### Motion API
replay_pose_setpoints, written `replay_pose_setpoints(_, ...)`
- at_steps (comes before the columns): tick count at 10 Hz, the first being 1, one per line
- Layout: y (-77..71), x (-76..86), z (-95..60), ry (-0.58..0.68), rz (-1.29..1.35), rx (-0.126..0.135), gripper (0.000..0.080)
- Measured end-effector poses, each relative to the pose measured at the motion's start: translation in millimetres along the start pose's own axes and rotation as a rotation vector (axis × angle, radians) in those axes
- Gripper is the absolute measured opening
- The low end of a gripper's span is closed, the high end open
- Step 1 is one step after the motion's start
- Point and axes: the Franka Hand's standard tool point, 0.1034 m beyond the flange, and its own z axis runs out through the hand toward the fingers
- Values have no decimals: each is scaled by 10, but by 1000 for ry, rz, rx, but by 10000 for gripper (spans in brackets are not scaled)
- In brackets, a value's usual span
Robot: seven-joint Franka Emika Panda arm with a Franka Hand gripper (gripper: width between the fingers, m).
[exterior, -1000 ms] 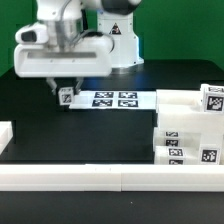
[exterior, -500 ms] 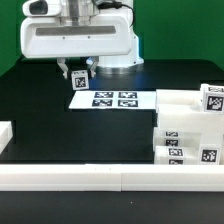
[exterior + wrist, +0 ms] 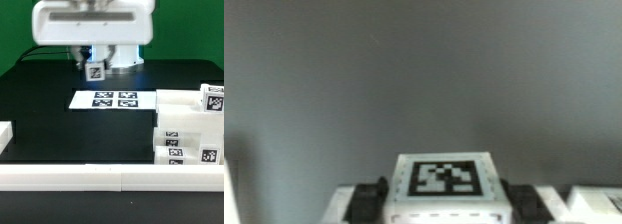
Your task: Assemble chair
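Gripper (image 3: 94,64): raised above the black table (image 3: 60,120), behind the marker board (image 3: 114,99) in the exterior view, with the arm's white wrist housing filling the top of that picture. Fingers clenched on a small tagged chair part (image 3: 95,71), a white block with one black-and-white square tag facing outward. The part hangs clear of the table surface.

Same part, wrist view (image 3: 445,185): tag face up toward the camera, sitting between two dark finger pads (image 3: 370,200), one on either side and touching it. Plain grey background beyond; a white tagged piece shows at the lower right, a white edge at the left.

Marker board: flat white sheet with four printed tags, lying on the table below and in front of the held part.

Remaining chair parts (image 3: 188,128): a cluster of white boxy pieces with several square tags, stacked at the exterior view's right, resting against the long white rail (image 3: 100,176) along the front edge. Well apart from the gripper. A short white block (image 3: 4,134) stands at the exterior view's left edge.
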Motion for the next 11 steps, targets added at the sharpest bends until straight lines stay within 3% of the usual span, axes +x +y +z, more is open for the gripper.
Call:
replay_pose_setpoints(2, -510, 342, -282, -9, 67, 10, 284)
replay_pose_setpoints(3, -625, 405, -320, 20, 59, 16, 284)
replay_pose_setpoints(4, -516, 198, -176, 55, 87, 26, 284)
replay_pose_setpoints(5, -501, 102, -140, 27, 90, 26, 284)
replay_pose_setpoints(7, -529, 143, -147, 32, 86, 23, 284)
replay_pose_setpoints(8, -676, 198, -198, 10, 130, 11, 284)
replay_pose_setpoints(10, -1195, 640, -339, 9, 189, -1, 284)
replay_pose_setpoints(11, -1380, 825, -373, -2, 221, -13, 284)
